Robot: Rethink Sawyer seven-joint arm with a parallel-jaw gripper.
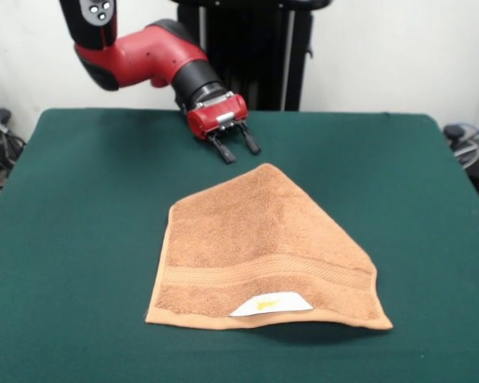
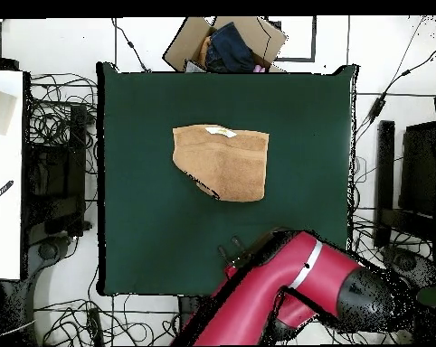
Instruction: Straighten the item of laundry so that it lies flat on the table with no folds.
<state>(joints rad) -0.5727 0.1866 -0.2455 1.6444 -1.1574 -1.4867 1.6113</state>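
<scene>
A dark green tabletop [image 1: 80, 239] stands before a white wall. The overhead view alone shows cable-strewn floor and a cardboard box [image 2: 223, 41] beyond the table. The towel [image 1: 263, 255] lies mid-table, one corner folded over. Its white label [image 1: 270, 305] bears an unreadable yellow mark. The gripper [image 1: 235, 146] hovers released, clear of the towel.

- The arm [image 1: 140, 54] is showing glossy red shells joined by black collars.
- The gripper [image 1: 235, 148] is carrying two thin black fingers [image 1: 223, 149] under a red block.
</scene>
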